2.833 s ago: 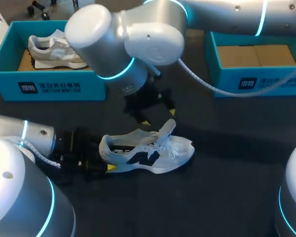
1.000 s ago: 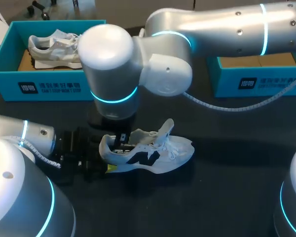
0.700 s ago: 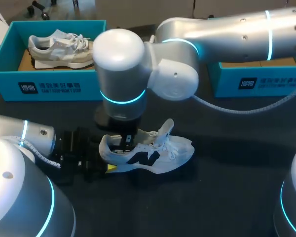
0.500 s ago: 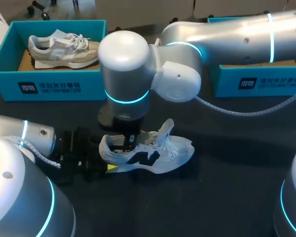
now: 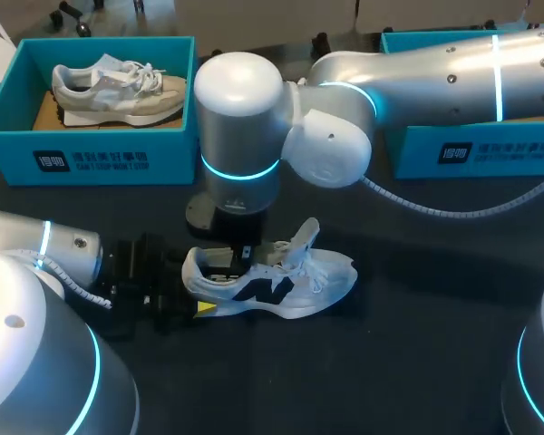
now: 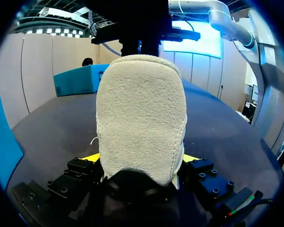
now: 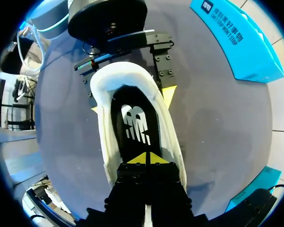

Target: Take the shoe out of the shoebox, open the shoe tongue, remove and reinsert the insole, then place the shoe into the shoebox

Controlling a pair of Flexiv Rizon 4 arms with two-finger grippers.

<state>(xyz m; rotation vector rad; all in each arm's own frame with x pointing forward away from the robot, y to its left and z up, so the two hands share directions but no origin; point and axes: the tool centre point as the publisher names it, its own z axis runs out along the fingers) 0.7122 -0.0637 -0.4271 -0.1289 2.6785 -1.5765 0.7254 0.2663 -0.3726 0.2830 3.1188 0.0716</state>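
My left gripper is clamped on the heel of the white shoe, one yellow tip on either side. The shoe sits on its sole near the middle of the dark table. From above, my right gripper has its tips pressed together down in the shoe's mouth, on the black insole; I cannot tell whether they have nipped its edge. If they have not, a lift would likely come up empty, and if the insole sticks, the pull could drag the heel out of the left clamp or tip the shoe over.
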